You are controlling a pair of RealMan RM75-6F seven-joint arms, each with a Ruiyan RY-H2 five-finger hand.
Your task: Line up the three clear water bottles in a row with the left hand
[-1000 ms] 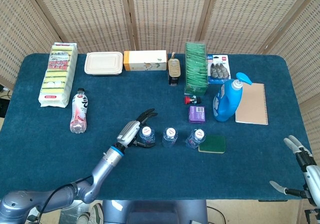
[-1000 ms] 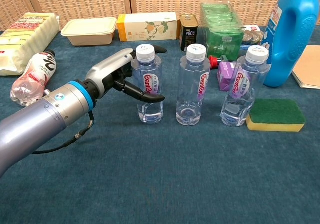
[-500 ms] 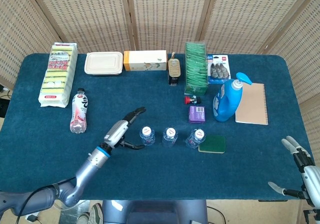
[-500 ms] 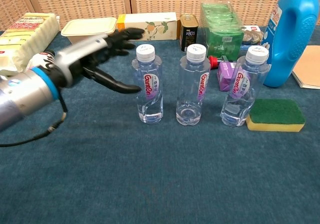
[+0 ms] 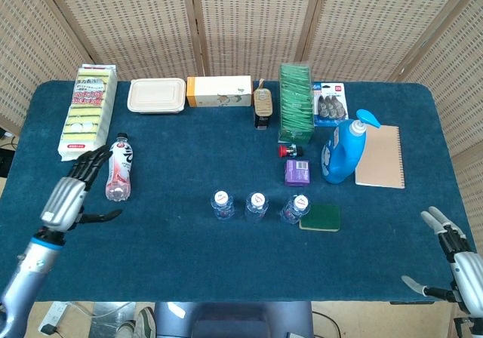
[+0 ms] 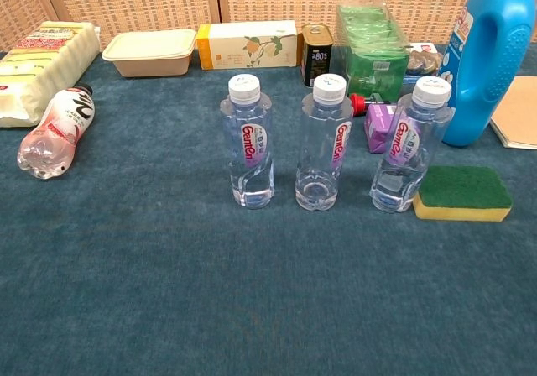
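Since a second ago the left robot hand has pulled away from the three clear water bottles to the tabletop's left edge, released, fingers spread, beside the lying pink-label bottle. From the head view, the right robot hand hangs empty, fingers apart.

Chest view: the bottles stand upright in a row, left of the green sponge; any of them could probably topple if nudged.

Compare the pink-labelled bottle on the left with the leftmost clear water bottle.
The pink-labelled bottle lies on its side; the leftmost clear water bottle stands upright. The first has a dark cap and a pink and white wrap, the second a white cap and a small label. Both are clear plastic, and no hand touches either.
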